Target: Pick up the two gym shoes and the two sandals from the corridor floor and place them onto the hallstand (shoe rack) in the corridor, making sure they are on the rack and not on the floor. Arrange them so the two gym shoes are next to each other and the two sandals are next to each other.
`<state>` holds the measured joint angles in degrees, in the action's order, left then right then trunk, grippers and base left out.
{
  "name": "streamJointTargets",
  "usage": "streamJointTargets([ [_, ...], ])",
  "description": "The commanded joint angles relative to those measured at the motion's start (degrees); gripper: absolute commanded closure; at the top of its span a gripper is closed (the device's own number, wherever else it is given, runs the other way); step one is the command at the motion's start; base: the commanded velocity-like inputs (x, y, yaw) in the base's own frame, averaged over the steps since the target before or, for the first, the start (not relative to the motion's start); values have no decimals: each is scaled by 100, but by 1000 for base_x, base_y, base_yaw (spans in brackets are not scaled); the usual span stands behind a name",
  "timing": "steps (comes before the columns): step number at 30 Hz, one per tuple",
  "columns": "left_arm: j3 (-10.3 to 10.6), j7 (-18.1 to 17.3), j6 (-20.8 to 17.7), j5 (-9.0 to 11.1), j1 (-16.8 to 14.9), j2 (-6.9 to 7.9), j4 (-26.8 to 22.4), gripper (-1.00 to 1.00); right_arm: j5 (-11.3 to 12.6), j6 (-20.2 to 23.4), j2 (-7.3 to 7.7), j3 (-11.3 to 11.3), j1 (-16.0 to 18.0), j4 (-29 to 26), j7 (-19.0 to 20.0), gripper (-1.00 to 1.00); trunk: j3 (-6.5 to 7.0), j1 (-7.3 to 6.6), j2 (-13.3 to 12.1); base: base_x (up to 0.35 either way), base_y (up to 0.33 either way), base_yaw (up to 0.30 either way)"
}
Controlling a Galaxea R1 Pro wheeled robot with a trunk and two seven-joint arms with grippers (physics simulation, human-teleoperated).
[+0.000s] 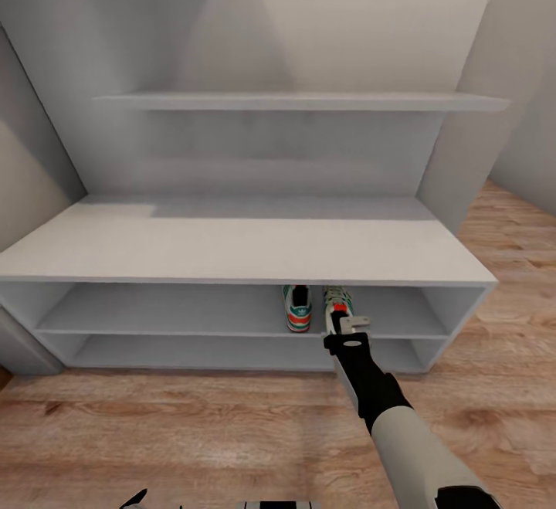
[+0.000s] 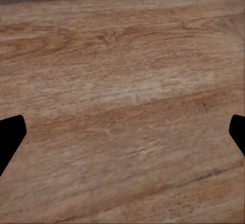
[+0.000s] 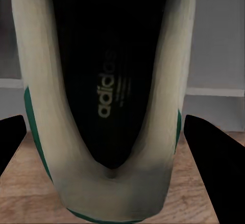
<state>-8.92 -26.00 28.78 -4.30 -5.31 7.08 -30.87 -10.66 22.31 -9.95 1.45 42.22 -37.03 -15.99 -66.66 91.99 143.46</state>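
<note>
I'm working outward from the rack (image 1: 232, 250), my one landmark. My left gripper (image 2: 122, 132) is hanging over bare floor (image 2: 122, 55) in front of the rack, its fingers spread wide with nothing between them. My right gripper (image 1: 345, 326) is reaching to the front edge of the rack's upper shoe shelf, and the right shoe (image 1: 337, 302) is lying straight ahead of its fingers, heel toward me. In the right wrist view that shoe's (image 3: 107, 106) opening is sitting between the two fingertips (image 3: 214, 152), which are standing apart on either side of it. I can't tell whether they are pressing its sides or have let go.

The shoe's long axis is running front to back into the rack, in line with my forearm, so I judge the next move should go along that line. The right arm is clearly the nearer one.

Counting: I'm seeing two gym shoes on that shelf, the left shoe (image 1: 297, 308) just beside the right one and parallel to it.
</note>
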Motion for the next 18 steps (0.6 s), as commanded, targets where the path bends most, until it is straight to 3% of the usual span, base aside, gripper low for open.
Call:
streamJointTargets([
  [1,-40,-36,23,-45,-5,-5,3,-100,-68,28,-5,10,-3,0,15,100,-5,7,-2,293,0,0],
  [18,-40,-36,16,-45,-5,-5,3,-100,-68,28,-5,18,-3,-22,11,100,-5,7,-2,139,0,0],
])
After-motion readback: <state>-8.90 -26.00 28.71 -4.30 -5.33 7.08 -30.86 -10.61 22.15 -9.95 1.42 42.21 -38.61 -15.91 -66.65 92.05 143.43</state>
